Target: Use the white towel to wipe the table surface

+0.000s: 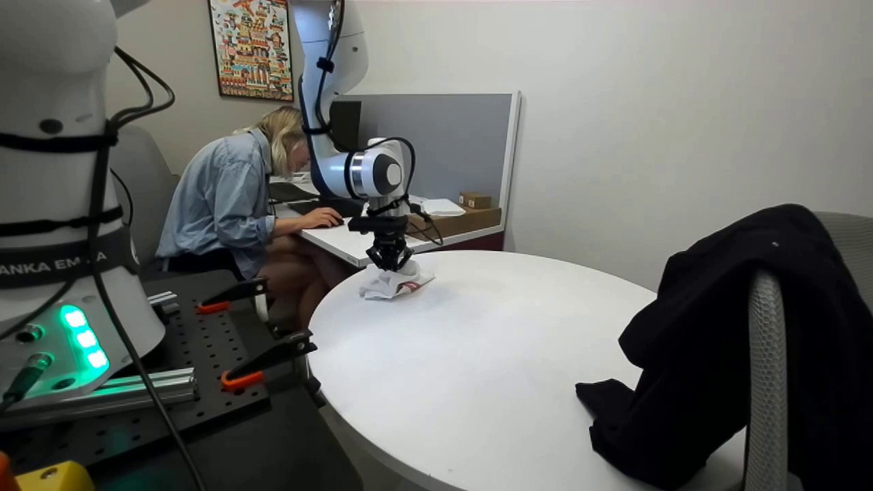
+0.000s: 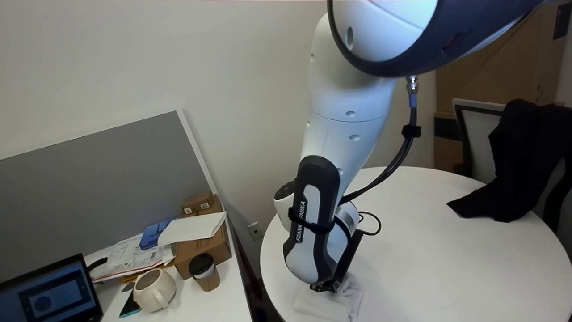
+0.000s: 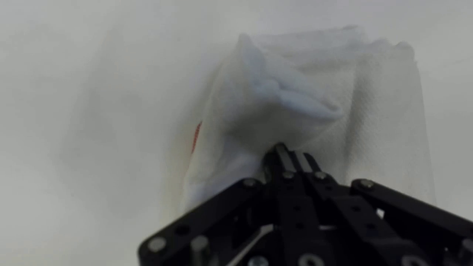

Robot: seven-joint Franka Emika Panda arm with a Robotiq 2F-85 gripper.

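With gripper (image 3: 292, 153) pinched together on a bunched fold of towel (image 3: 295, 118) directly beneath, press gently against table (image 1: 491, 348) and wipe in slow, overlapping strokes outward from there, loose layers underneath to prevent scraping.

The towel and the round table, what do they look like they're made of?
The towel looks like soft, matte fabric, perhaps cotton: it bunches into loose folds and shows fine texture. The round table looks smooth and low-gloss on top, perhaps laminate or paint: plain white, no grain visible.
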